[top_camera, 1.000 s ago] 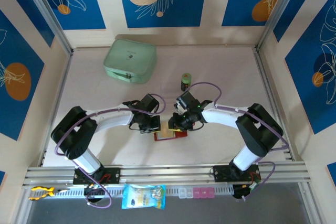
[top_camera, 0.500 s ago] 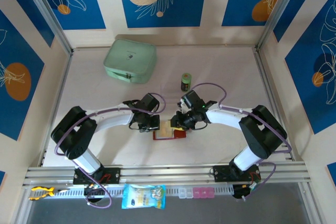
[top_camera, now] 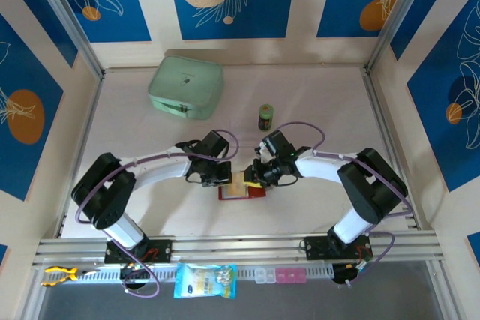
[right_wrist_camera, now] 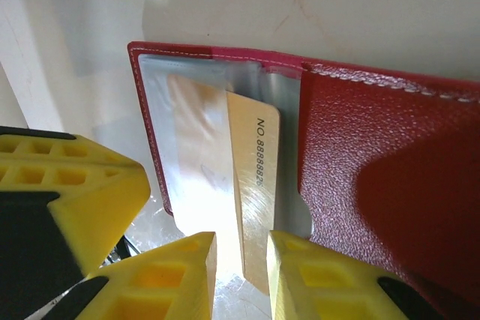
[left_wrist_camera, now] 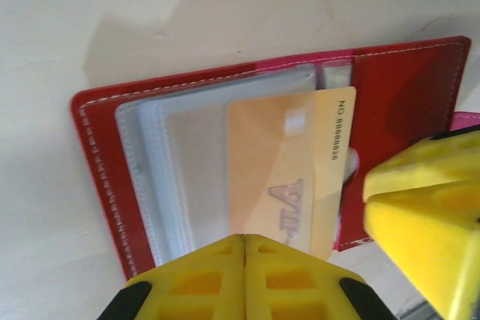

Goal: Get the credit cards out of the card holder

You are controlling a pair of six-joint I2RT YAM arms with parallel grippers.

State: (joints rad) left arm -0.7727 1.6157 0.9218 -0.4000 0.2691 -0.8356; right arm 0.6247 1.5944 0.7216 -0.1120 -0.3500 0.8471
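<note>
The dark-red card holder lies open on the table between both grippers, its clear sleeves facing up. One tan-orange credit card sticks partly out of a sleeve toward the red flap. My left gripper is shut, with nothing between its fingers, its tip at the near edge of the sleeves and card. My right gripper stands slightly open, and the card's free corner lies in the gap, not clamped. Seen from above, the left gripper and the right gripper flank the card.
A mint-green zip case sits at the back left. A small green can stands just behind the right wrist. A snack packet and small pink boxes lie by the front rail.
My left gripper has risen slightly and stayed shut. The right wrist has shifted slightly. The holder and card stay about where they were.
</note>
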